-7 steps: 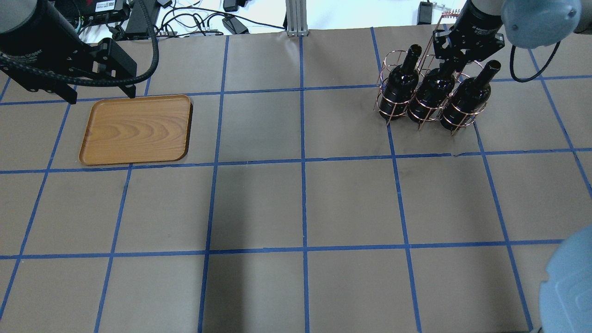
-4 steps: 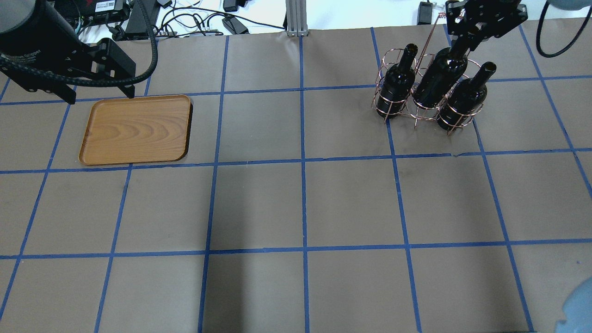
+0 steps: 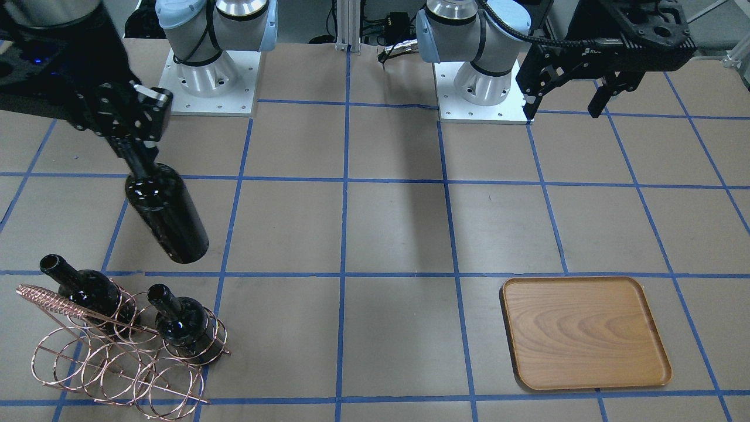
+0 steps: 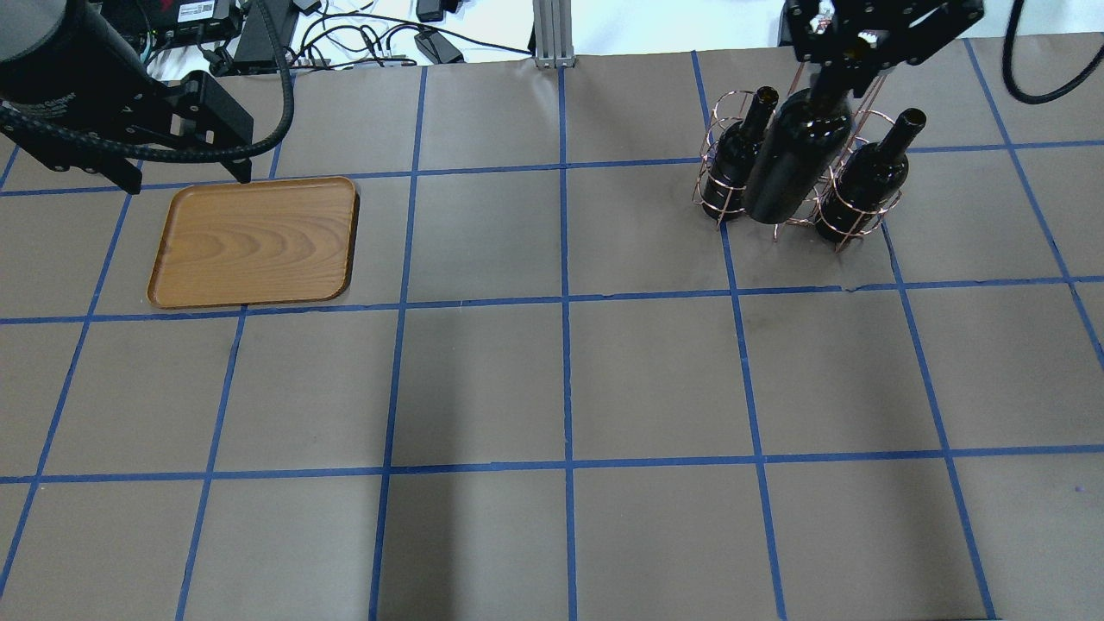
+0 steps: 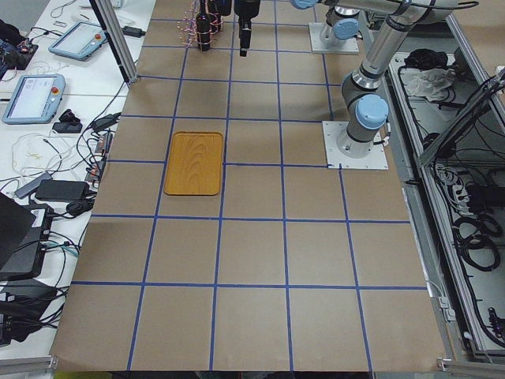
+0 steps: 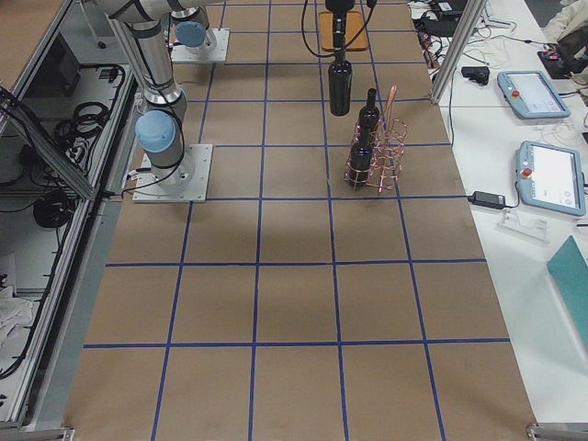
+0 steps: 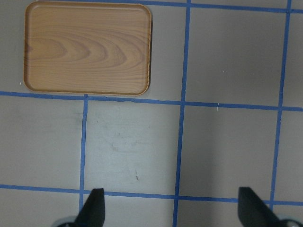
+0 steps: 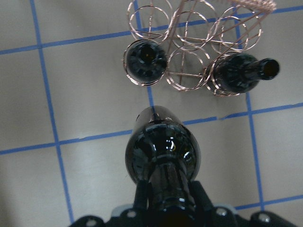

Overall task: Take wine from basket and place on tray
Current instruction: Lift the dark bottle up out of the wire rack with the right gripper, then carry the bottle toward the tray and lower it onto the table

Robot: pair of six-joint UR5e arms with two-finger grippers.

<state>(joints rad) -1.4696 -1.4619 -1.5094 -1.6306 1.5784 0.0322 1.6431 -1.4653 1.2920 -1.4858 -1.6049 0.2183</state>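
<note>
Wine (image 3: 167, 217): out of its ring, hanging base-down at left-centre of the front view, neck pinched in right gripper (image 3: 133, 153); true tilt hard to judge from here. Just below, basket (image 3: 50, 299) with two other bottles (image 3: 88, 290): hold height until past their necks and the handle. Then slow traverse to tray (image 3: 586, 334), lower right; heavy body likely to swing on a neck grip. Set base flat mid-tray, release only once standing. Left gripper (image 3: 559, 111), upper right: spread wide, holding nothing.

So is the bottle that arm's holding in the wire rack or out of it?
Out. The right gripper holds the wine by its neck, its base hanging clear of the basket.
</note>
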